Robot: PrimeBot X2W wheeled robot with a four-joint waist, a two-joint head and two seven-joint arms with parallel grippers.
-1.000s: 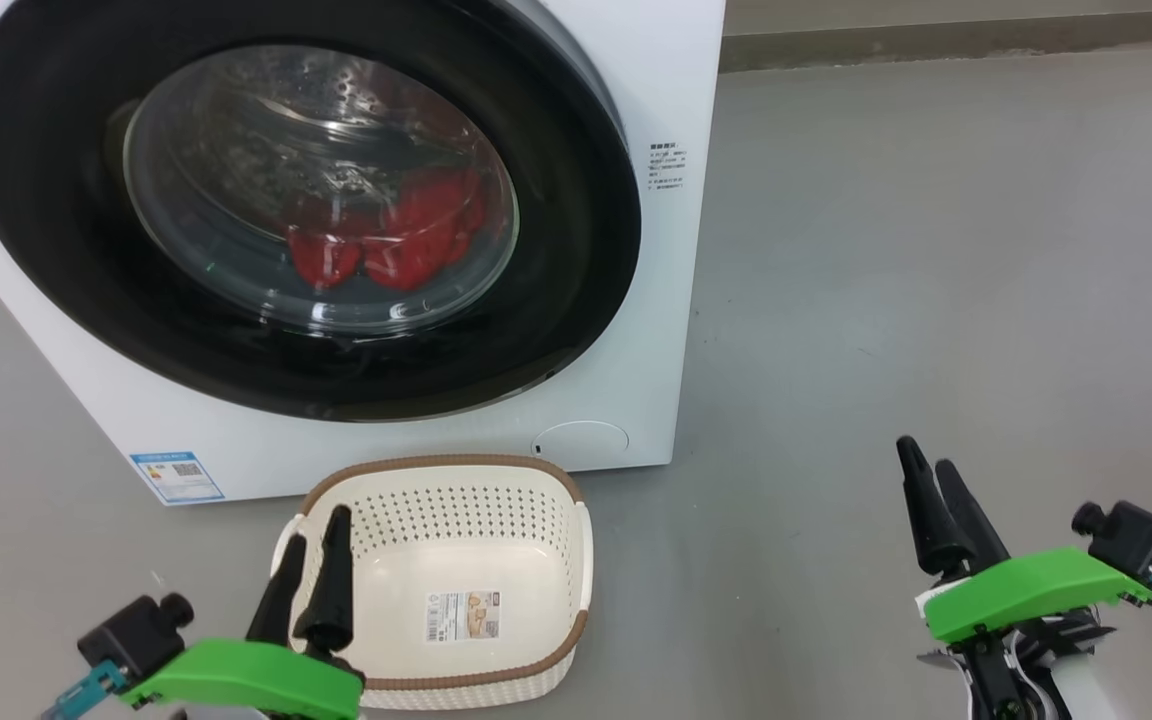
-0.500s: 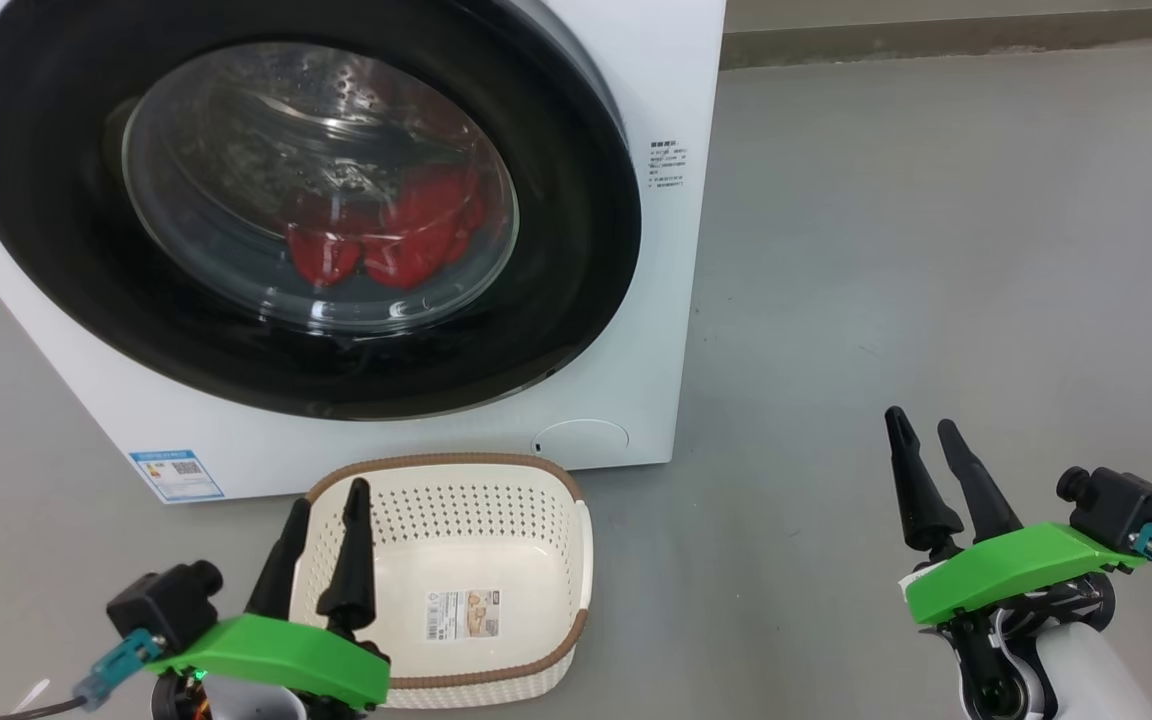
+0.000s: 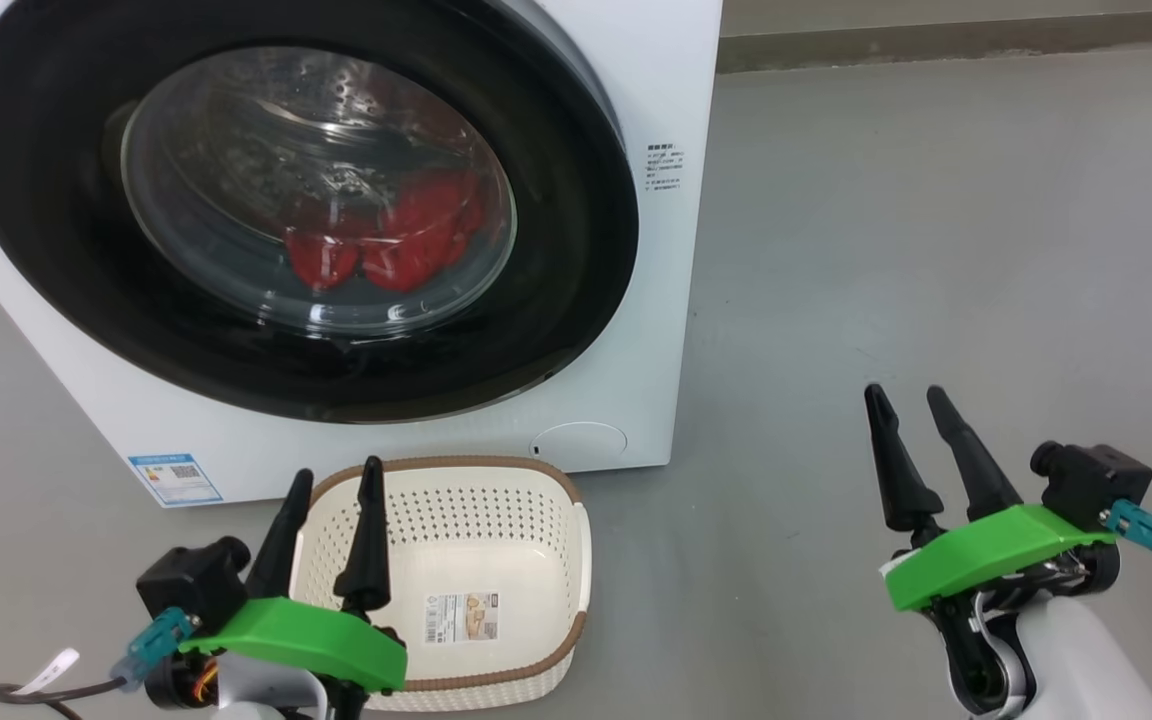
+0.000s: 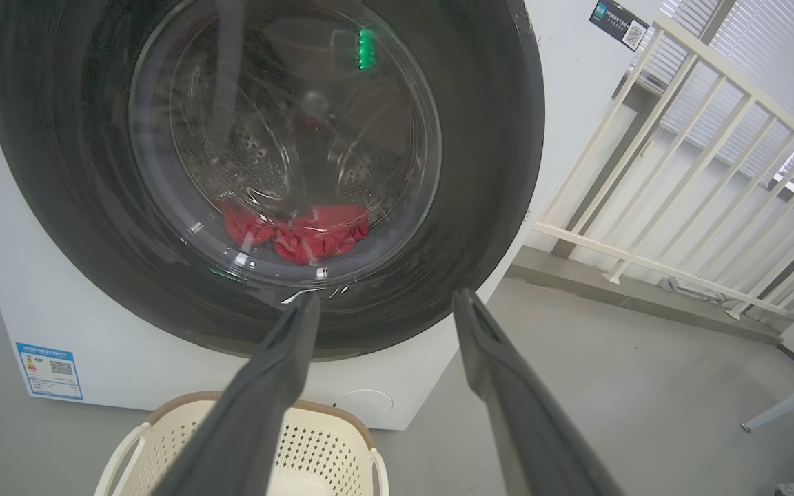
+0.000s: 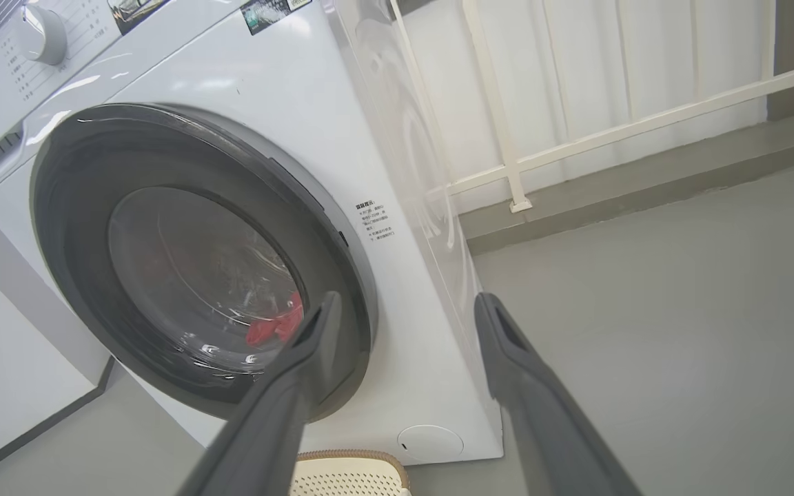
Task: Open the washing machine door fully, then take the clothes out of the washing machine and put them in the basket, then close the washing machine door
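Smooth grey floor (image 3: 936, 200) under white washing machine (image 3: 666, 60), cream railing (image 5: 645, 127) beyond; left and right jaws wide apart, empty

The left tool (image 3: 336, 470) sits low on the left and the right tool (image 3: 904, 392) low on the right, each with two long dark fingers (image 3: 368, 545) spread apart, empty, pointing up from a green wrist plate (image 3: 986, 555), the right one on a pale forearm (image 3: 1076, 660) that seems to rise steeply.

Glossy black washing machine door (image 3: 576, 200), perforated plastic basket (image 3: 456, 510)
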